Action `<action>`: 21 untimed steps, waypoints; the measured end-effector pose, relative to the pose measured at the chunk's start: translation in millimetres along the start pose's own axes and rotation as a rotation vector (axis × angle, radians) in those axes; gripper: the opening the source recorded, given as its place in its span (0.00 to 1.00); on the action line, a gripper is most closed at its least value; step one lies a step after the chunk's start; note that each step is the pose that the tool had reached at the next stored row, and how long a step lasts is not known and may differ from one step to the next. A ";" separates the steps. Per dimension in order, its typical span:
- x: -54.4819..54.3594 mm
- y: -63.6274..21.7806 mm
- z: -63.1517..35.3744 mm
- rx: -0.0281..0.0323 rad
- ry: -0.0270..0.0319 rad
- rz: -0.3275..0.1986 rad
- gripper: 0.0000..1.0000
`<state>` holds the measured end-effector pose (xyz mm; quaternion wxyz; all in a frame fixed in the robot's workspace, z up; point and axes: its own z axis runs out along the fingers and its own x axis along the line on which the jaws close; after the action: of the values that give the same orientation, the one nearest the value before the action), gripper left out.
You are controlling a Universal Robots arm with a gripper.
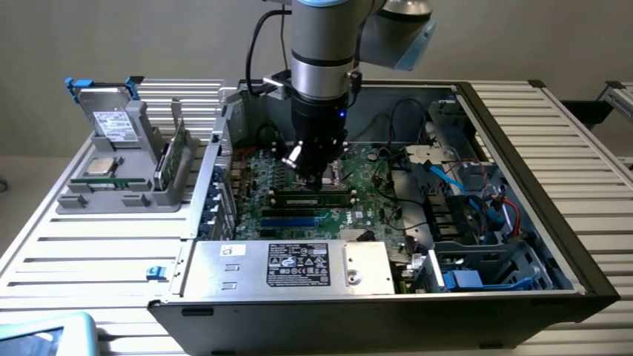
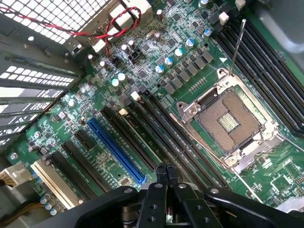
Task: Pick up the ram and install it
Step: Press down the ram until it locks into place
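1. Nearest in the exterior view, the open computer case [image 1: 583, 285] lies on a slatted white table [image 1: 89, 259]. At its front edge sits a silver power supply [image 1: 287, 265] bearing a black label, and beside it, toward the exterior view's right, a drive cage with blue parts [image 1: 475, 274].
2. Behind the power supply, the green motherboard [image 1: 366, 189] fills the case floor. It carries a blue expansion slot [image 2: 116, 152], black memory slots [image 2: 171, 137] and an open, unfilled processor socket [image 2: 230, 118] with its lever raised.
3. The ram [image 1: 314, 198] lies seated lengthwise in a slot on the motherboard, directly under the gripper.
4. The gripper [image 2: 166, 175] hangs low over the board with its fingers [image 2: 161, 176] pressed together, holding nothing; in the wrist view their tips stand just above the memory slots, between the blue expansion slot and the processor socket.
5. Toward the exterior view's right inside the case run blue and red cables [image 1: 465, 189].
6. Farther back, at the exterior view's left and outside the case, a grey parts holder [image 1: 124, 194] stands on the table. It holds a silver-topped processor chip [image 1: 101, 165] lying flat, a boxy metal drive [image 1: 111, 122] standing upright, and another green stick [image 1: 176, 152] standing on edge in a groove.
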<state>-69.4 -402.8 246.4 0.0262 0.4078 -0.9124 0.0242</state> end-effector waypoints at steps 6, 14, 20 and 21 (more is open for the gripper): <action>-0.1 0.0 0.1 -0.0035 0.0020 0.061 0.11; -0.1 0.0 0.1 -0.0090 0.0042 0.146 0.11; -0.1 0.0 0.0 -0.0132 0.0059 0.210 0.11; -0.1 0.0 0.1 -0.0140 0.0061 0.221 0.11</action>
<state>-69.4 -402.8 246.3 0.0290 0.3042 -0.9519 0.0218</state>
